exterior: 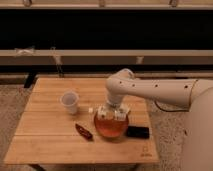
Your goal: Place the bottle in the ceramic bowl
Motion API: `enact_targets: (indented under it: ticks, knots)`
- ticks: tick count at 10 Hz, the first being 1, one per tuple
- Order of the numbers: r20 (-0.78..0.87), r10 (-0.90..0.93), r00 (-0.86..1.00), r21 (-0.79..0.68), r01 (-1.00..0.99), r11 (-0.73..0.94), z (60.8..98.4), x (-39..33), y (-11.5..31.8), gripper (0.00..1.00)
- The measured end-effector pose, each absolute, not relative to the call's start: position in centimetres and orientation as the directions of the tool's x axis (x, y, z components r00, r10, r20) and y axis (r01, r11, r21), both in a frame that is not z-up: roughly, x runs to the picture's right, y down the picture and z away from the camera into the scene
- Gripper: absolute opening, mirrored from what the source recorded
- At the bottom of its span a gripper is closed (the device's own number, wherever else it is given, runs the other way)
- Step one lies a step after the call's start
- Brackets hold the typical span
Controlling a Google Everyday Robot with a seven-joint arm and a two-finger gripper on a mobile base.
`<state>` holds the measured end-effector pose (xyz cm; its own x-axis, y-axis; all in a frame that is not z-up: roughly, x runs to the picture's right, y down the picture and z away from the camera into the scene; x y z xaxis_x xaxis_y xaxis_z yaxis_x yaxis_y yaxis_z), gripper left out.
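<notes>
There is only 1 view, and it looks down at a wooden tabletop [50, 135] from the near side.

The white robot arm [150, 90] comes in from the right and bends down to the ceramic bowl [111, 127], an orange-red glossy bowl that stands near the middle of the tabletop, a little to the right. The hand [112, 114] hangs directly over the far rim of this bowl, with its pale blocks just above the opening. The hand is released.

The bottle I cannot pick out with certainty. A small pale piece shows just left of the hand at the far-left rim of the bowl, but it may belong to the hand. So I cannot say if the bottle is held or lies already inside the bowl.

A white cup [70, 101] stands to the left of the bowl, apart from it. A small dark red object [83, 131] lies near-left of the bowl, and a flat black object [137, 132] lies just beside it on the right.

In my judgement the task is at its last step: the hand has reached the bowl, and what remains is to lift away.
</notes>
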<state>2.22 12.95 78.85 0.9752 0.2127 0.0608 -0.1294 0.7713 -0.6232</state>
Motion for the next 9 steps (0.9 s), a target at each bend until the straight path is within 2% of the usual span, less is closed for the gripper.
enact_targets:
  ticks: [9]
  knots:
    - [0.098, 0.227, 0.969, -0.583, -0.129, 0.802, 78.11, 1.87, 11.98, 0.72]
